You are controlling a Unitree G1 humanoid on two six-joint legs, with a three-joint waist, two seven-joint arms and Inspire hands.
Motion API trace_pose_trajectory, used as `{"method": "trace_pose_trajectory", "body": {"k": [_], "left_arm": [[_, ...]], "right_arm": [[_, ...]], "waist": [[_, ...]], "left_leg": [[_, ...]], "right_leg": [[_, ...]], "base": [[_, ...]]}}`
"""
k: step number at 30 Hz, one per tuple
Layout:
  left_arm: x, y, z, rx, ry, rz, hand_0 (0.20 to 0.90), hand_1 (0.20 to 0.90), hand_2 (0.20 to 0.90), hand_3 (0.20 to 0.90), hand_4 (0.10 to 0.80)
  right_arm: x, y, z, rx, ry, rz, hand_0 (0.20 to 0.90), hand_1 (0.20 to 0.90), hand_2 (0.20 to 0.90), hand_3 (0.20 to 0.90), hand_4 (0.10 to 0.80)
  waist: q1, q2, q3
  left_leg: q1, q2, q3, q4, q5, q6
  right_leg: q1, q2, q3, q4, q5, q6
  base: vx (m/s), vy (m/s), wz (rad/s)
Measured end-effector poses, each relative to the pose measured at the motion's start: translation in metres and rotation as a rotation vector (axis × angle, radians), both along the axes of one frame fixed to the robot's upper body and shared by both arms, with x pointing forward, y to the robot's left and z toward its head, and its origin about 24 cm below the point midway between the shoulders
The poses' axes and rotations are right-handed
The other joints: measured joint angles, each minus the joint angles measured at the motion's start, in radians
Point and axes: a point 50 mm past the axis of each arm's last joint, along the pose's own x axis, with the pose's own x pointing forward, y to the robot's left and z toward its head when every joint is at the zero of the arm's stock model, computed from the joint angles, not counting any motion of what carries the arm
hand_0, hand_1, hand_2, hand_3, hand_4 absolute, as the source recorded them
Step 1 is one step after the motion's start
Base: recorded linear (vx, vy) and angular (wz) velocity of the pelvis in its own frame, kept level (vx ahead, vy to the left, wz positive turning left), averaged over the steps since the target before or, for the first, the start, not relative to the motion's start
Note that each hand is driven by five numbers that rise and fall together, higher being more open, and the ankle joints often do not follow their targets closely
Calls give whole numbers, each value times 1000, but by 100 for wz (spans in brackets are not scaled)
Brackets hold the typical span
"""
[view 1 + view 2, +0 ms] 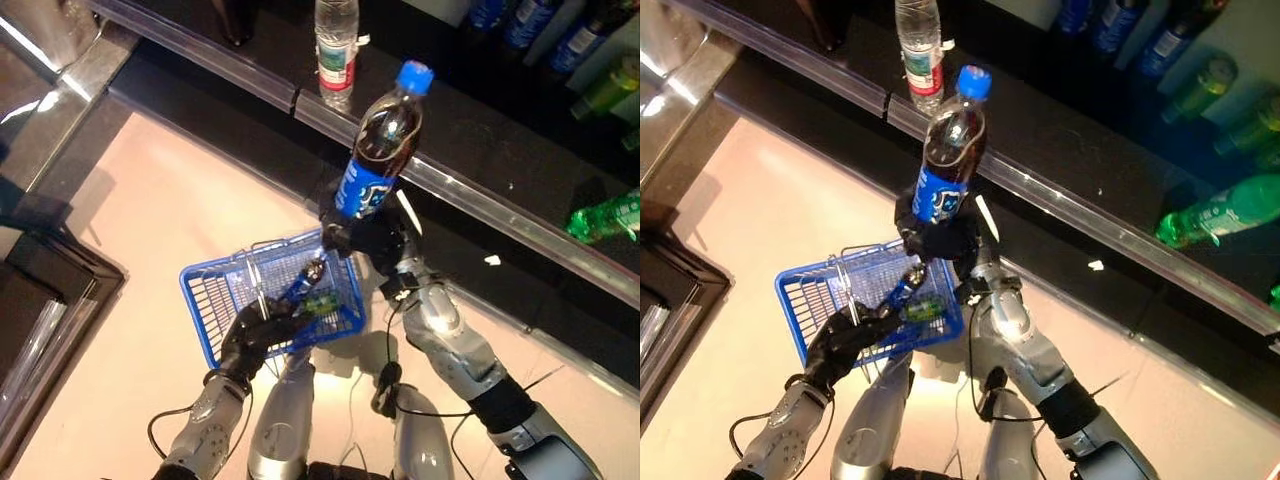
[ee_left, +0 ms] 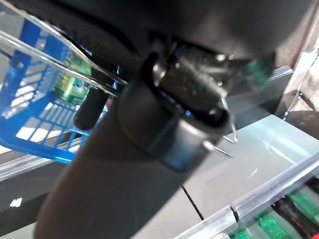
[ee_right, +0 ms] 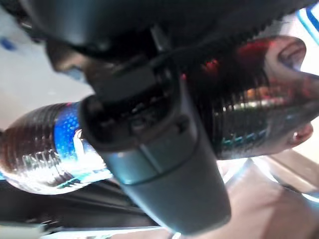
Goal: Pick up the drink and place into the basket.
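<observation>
Cola bottle (image 1: 385, 150) with a blue cap and blue label is held upright, tilted slightly, in the right hand (image 1: 365, 240), whose dark fingers are curled around the bottle's lower part (the right wrist view confirms the wrap around the dark, ribbed body). The bottle is raised above the floor, in front of the edge of the black shelf (image 1: 470, 190), and sits above and just beyond the far right corner of the basket (image 1: 215, 300).

The blue wire basket is held up by the left hand (image 1: 258, 335), fingers closed on its near rim or handle; the exact part gripped cannot be told. Inside the basket lie a small green can (image 1: 320, 302) and a dark bottle with a blue label (image 1: 300, 285).

On the shelf stand a clear water bottle (image 1: 337, 45) and, to the right, a green bottle (image 1: 605, 217) lying on its side.
</observation>
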Motion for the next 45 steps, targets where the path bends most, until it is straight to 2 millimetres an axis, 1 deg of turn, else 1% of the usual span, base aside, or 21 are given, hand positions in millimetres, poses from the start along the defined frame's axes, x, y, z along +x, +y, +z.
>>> {"method": "trace_pose_trajectory", "body": {"k": [2, 3, 7, 9, 10, 12, 16, 21, 24, 29, 33, 35, 38, 42, 45], "left_arm": [[2, -1, 3, 9, -4, -23, 300, 300, 300, 200, 100], [2, 0, 5, 19, -5, -35, 300, 300, 300, 200, 100], [2, 2, 13, 25, -16, -71, 300, 300, 300, 200, 100], [3, 1, 19, 13, -37, -102, 300, 300, 300, 200, 100], [3, 0, 21, 1, -46, -119, 300, 300, 300, 200, 100], [2, -4, 26, -14, -67, -166, 300, 300, 300, 200, 100], [3, -8, 32, -62, -88, -198, 300, 300, 300, 200, 100], [3, -8, 33, -110, -86, -204, 300, 300, 300, 200, 100], [2, -9, 33, -138, -84, -237, 300, 300, 300, 200, 100], [4, -10, 40, -185, -129, -310, 300, 300, 300, 200, 100], [5, -17, 46, -236, -151, -362, 300, 300, 300, 200, 100], [5, -20, 49, -248, -166, -394, 300, 300, 300, 200, 100], [5, -22, 51, -257, -179, -422, 300, 300, 300, 200, 100], [5, -24, 51, -259, -170, -452, 300, 300, 300, 200, 100], [5, -26, 50, -261, -146, -470, 300, 300, 300, 200, 100]], "right_arm": [[2, 1, -10, -16, 38, -7, 300, 300, 300, 200, 100], [2, 3, -14, -23, 58, -10, 300, 300, 300, 200, 100], [-1, 11, -30, -72, 129, -5, 300, 300, 300, 200, 100], [-2, 13, -36, -97, 139, -7, 300, 300, 300, 200, 100], [-1, 14, -40, -117, 144, -14, 300, 300, 300, 200, 100], [-1, 15, -47, -165, 152, -29, 300, 300, 300, 200, 100], [0, 13, -56, -236, 158, -64, 300, 300, 300, 200, 100], [2, 8, -63, -271, 177, -108, 300, 300, 300, 200, 100], [4, 4, -71, -292, 208, -139, 300, 300, 300, 200, 100], [5, 4, -98, -315, 317, -188, 300, 300, 300, 200, 100], [4, 1, -116, -328, 403, -238, 300, 300, 300, 200, 100], [4, -1, -125, -305, 462, -273, 300, 300, 300, 200, 100], [4, -3, -130, -275, 504, -290, 300, 300, 300, 200, 100], [5, -1, -129, -223, 523, -290, 300, 300, 300, 200, 100], [9, 2, -129, -184, 549, -250, 300, 300, 300, 200, 100]], "waist": [[6, 0, 0], [20, 0, 0], [48, 0, 0], [55, 0, 0], [61, 0, 0], [77, 0, 0], [83, 0, 0], [82, 0, 0], [83, 0, 0], [92, 0, 0], [106, 0, 0], [110, 0, 0], [116, 0, 0], [117, 0, 0], [117, 0, 0]], "left_leg": [[4, -4, -8, -1, -1, -1], [6, -4, -9, -2, -3, -3], [16, -6, -20, -6, -6, -5], [15, -5, -35, -17, -6, -5], [15, -5, -36, -16, -6, -5], [16, -5, -37, -17, -6, -5], [15, -9, -41, -17, -6, -5], [15, -11, -46, -17, -6, -5], [14, -16, -58, -19, -4, -8], [14, -20, -66, -20, -3, -9], [15, -26, -72, -20, -3, -9], [15, -34, -86, -20, -3, -9], [15, -38, -91, -20, -7, -6], [15, -39, -92, -20, -6, -6], [14, -39, -94, -20, -6, -8]], "right_leg": [[20, 2, -3, -7, -15, 1], [21, 2, -3, -4, -19, 0], [36, 3, -12, -7, -23, -1], [38, 3, -26, -7, -25, -3], [39, 4, -26, -6, -29, -8], [41, 4, -27, -6, -31, -8], [43, 3, -27, -7, -32, -6], [50, 4, -30, -16, -32, -5], [57, 1, -44, -22, -33, -3], [63, -1, -50, -23, -38, 0], [66, -5, -53, -22, -41, 3], [71, -8, -53, -20, -48, 6], [68, -10, -54, -18, -55, 2], [70, -10, -54, -17, -55, 3], [71, -10, -55, -17, -56, 3]], "base": [[3, -37, 40], [-5, -28, 18], [2, -24, 6], [6, -28, 16], [10, -22, 12], [12, -23, 4], [2, -3, 2], [14, -11, 2], [30, -16, 11], [58, -2, 6], [45, -18, 5], [25, -27, 19], [16, -14, 8], [28, -11, 0], [26, -8, 1]]}}
